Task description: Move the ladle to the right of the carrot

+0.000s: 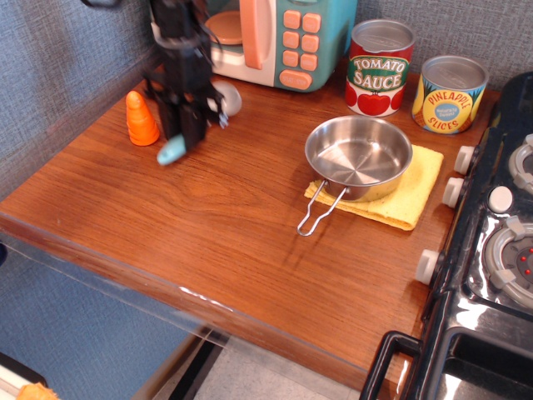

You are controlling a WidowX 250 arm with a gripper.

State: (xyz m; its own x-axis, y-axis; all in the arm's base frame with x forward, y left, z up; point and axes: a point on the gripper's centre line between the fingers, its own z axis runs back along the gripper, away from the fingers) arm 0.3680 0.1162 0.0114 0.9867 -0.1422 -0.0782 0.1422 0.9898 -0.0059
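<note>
The orange cone-shaped carrot [141, 119] stands upright at the back left of the wooden table [208, 242]. My black gripper [185, 132] is just right of the carrot, low over the table, and shut on the ladle [172, 152]. The ladle's light blue handle end sticks out below the fingers toward the front left. Its pale grey bowl [230, 99] shows behind the gripper to the right. I cannot tell whether the ladle touches the table. The stem is hidden by the fingers.
A steel pan [358, 157] with a wire handle sits on a yellow cloth [420, 179] at the right. A toy microwave [283, 37], a tomato sauce can [380, 67] and a pineapple can [450, 93] line the back. A toy stove [500, 242] borders the right edge.
</note>
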